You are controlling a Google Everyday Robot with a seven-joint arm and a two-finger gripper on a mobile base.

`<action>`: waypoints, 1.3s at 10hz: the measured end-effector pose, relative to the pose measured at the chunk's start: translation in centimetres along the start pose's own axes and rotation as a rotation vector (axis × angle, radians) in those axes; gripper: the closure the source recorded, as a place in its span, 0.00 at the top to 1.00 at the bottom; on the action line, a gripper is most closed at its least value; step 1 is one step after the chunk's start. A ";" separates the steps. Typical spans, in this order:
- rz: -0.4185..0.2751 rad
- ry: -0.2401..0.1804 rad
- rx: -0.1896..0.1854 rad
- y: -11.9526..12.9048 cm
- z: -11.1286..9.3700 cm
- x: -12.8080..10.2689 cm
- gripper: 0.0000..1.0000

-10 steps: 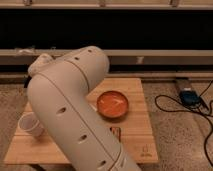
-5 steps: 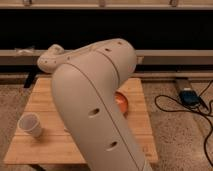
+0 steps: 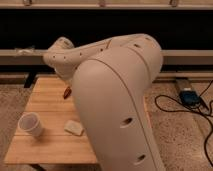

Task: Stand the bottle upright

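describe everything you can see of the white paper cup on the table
The white paper cup stands upright with its open mouth up, near the front left corner of the wooden table as the camera sees it. It is plain, with a rolled-looking rim, and narrows toward its base; what is inside cannot be told. Only the table touches it. The flat white block lies apart to its right. The tool is nowhere near it, in plain view just left of the big arm.
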State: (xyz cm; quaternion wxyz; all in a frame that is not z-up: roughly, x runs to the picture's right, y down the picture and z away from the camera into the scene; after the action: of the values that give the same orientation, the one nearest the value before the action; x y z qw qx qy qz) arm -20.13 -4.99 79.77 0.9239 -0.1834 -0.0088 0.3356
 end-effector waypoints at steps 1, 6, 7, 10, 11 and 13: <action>-0.005 -0.047 -0.015 -0.1 -0.2 -0.3 0.00; -0.082 -0.329 -0.111 0.3 -0.6 -1.6 0.00; -0.092 -0.339 -0.119 0.3 -0.6 -1.7 0.00; -0.094 -0.341 -0.125 0.7 -0.6 -1.9 0.00; -0.095 -0.340 -0.125 0.7 -0.6 -1.9 0.00; -0.095 -0.340 -0.125 0.8 -0.6 -1.9 0.00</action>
State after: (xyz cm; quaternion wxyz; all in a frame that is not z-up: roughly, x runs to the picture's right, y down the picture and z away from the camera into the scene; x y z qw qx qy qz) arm -21.99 -5.83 79.14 0.9108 -0.1805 -0.1945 0.3164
